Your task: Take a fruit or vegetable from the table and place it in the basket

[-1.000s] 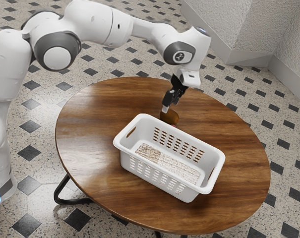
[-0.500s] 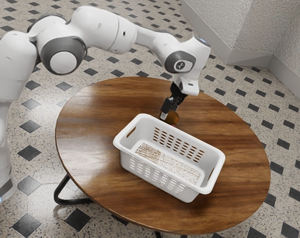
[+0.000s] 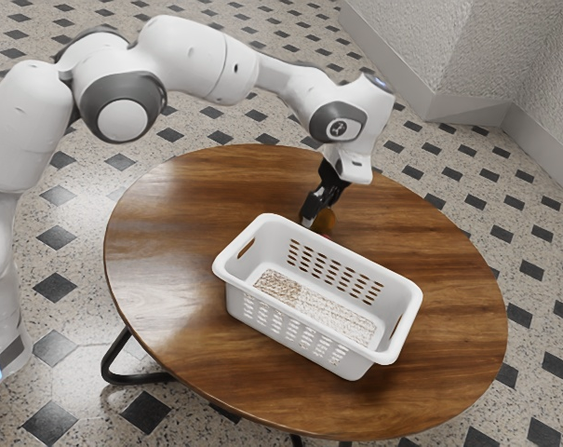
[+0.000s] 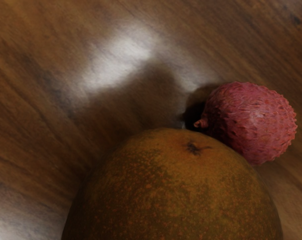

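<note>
In upper middle of the exterior view, our gripper [image 3: 315, 217] is at the brown fruit [image 3: 327, 222], just above the basket [image 3: 408, 326]; whether it is closed, we cannot tell. Its round skin could slip, or the near lychee [image 4: 255, 122] could disturb our grip. Its dark end spot faces the lychee's side; the long axis is unclear.

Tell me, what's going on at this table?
A robot arm has its gripper down at a round brown fruit, which it is meant to put in the white basket. Whether it has a firm hold, I can't tell. The brown fruit is outside the basket, close beside it. Next to that fruit, a bumpy pinkish-red one rests on the wooden table.
</note>
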Motion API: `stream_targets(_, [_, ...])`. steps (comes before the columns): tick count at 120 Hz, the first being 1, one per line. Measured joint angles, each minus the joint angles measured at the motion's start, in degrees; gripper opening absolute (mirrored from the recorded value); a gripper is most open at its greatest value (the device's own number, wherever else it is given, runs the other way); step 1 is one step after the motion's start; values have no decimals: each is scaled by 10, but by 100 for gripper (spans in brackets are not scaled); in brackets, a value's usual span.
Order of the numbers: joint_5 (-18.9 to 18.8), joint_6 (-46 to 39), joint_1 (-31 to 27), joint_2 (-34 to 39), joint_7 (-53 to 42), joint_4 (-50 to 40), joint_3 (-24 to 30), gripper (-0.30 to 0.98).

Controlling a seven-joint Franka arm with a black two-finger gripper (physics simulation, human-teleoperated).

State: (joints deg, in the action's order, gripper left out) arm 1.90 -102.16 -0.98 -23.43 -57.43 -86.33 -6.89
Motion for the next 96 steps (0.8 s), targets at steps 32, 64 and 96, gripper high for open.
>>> stream_targets(32, [-4,-7,0,4,5,3,0,25])
stream_targets(64, [-25,8,0,12,16,49,-1,26])
stream_targets(96, [-36,47,5,89,39,61,62,28])
